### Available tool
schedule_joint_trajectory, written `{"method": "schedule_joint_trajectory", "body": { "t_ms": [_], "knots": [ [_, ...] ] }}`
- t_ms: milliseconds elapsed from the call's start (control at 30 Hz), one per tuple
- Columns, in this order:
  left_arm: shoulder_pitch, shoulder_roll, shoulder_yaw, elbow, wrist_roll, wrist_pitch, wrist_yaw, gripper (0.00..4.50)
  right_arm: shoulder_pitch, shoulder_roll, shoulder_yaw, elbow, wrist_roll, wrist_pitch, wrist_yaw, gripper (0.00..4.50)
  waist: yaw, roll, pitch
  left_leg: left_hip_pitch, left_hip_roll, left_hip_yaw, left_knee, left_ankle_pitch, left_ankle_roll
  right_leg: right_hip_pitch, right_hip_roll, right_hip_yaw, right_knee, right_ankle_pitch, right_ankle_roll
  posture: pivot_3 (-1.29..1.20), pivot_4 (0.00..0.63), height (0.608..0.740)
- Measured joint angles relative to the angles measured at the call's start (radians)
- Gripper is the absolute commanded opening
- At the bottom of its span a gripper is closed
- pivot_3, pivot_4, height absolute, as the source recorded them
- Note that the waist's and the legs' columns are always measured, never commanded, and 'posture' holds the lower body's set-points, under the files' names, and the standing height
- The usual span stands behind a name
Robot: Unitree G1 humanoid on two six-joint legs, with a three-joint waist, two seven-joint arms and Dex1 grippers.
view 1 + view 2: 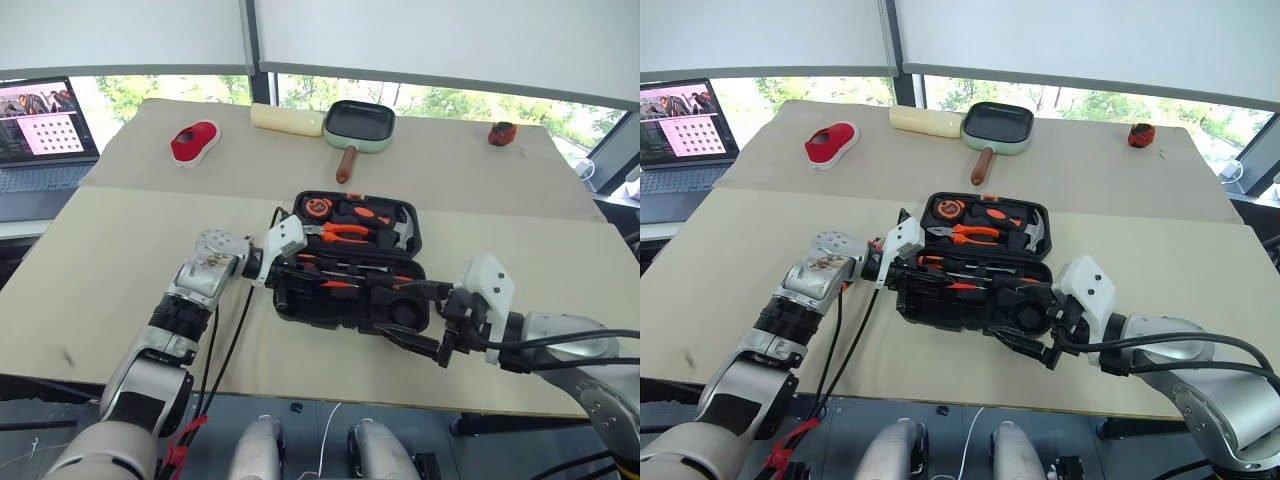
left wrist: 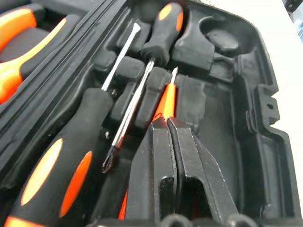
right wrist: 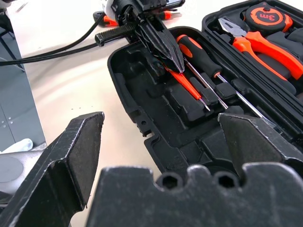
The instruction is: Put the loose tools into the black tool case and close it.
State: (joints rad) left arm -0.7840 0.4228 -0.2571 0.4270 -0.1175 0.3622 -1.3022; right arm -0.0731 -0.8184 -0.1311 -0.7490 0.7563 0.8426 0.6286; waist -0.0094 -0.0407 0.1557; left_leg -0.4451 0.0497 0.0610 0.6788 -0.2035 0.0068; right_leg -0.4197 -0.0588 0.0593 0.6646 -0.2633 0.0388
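Observation:
The black tool case (image 1: 300, 312) lies open on the table, its tool slots facing up. Two orange-black screwdrivers (image 2: 52, 170) (image 3: 199, 52) lie in the near half's slots. A slim orange tester pen (image 2: 165, 99) lies beside them. My left gripper (image 2: 166, 124) is shut, reaching in from the case's left side, with its tips resting over the tester pen (image 3: 187, 82). The pen runs on under its fingers. At the case's front right corner my right gripper (image 1: 395, 315) stands open with nothing between its fingers (image 3: 71, 151).
The far half of the case holds a tape measure (image 1: 318, 207), orange pliers (image 1: 345, 231) and a hammer (image 1: 402, 232). Further back lie a black pan with a wooden handle (image 1: 358, 122), a pale block (image 1: 287, 118) and a red object (image 1: 194, 140). A laptop (image 1: 45, 125) stands at the far left.

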Motion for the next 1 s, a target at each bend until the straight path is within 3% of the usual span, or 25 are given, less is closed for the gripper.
{"method": "schedule_joint_trajectory", "body": {
  "t_ms": [267, 567, 1000],
  "knots": [
    [0.041, 0.013, 0.001, -0.035, -0.002, -0.032, 0.015, 0.08, -0.006, 0.001, 0.001, 0.004, 0.002, 0.0, -0.002, 4.5, -0.001, 0.0, -0.001, 0.002, 0.0, 0.0, 0.0, 0.0, 0.0, 0.002, 0.0, 0.0, 0.0, 0.0, 0.0, 0.0, 0.15, 0.74],
    [0.019, -0.005, 0.044, -0.03, -0.069, 0.098, 0.033, 0.08, -0.016, 0.001, 0.007, 0.008, 0.002, 0.0, -0.003, 4.5, 0.002, 0.0, -0.001, 0.002, 0.0, 0.0, 0.0, 0.0, 0.0, 0.002, 0.0, 0.0, 0.0, 0.0, 0.0, 0.0, 0.15, 0.74],
    [0.029, -0.002, -0.008, 0.003, -0.004, -0.056, 0.046, 0.08, -0.026, 0.003, 0.021, 0.014, 0.002, 0.0, -0.02, 4.5, -0.002, 0.0, -0.001, 0.002, 0.0, 0.0, 0.0, 0.0, 0.0, 0.002, 0.0, 0.0, 0.0, 0.0, 0.0, 0.0, 0.15, 0.74]
  ]
}}
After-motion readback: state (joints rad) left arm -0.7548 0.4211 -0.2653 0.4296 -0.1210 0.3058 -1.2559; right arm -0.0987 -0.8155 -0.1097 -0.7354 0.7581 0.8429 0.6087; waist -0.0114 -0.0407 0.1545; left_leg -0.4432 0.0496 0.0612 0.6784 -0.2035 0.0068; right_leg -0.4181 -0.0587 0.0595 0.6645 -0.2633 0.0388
